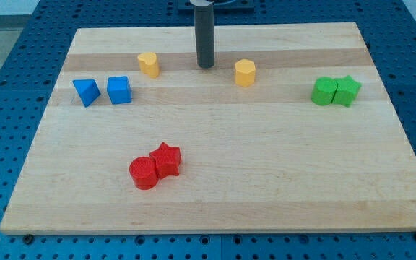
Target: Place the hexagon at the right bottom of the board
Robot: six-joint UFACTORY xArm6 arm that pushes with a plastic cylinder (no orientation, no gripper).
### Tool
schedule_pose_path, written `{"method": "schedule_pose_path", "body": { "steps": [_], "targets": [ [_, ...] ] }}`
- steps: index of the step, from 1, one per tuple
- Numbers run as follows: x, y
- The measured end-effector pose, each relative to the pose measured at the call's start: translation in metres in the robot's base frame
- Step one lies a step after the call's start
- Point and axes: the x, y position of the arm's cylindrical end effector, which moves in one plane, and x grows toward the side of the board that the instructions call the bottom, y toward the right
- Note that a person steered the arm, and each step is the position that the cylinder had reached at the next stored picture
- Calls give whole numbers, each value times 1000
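The arm has no gripper; it ends in a dark rod whose tip (206,66) rests on the bench (266,180) near the view's top, between two yellow blocks. The yellow hexagon (245,73) stands just to the tip's right, apart from it. The other yellow block (149,64) lies further off on the left. At the left are a blue triangle (87,92) and blue cube (119,90). Two green blocks (336,91) touch at the right. A red cylinder (144,173) and red star (167,159) touch near the bottom.

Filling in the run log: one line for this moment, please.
tip between yellow blocks | left of yellow hexagon, not touching | hexagon near the view's top
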Motion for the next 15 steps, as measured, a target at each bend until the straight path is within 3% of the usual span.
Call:
{"method": "schedule_pose_path", "body": {
  "steps": [7,9,10,11,12,13,14,15],
  "targets": [
    [0,49],
    [-23,71],
    [-17,84],
    [18,145],
    [42,111],
    [-32,108],
    [7,61],
    [119,102]
  ]
}}
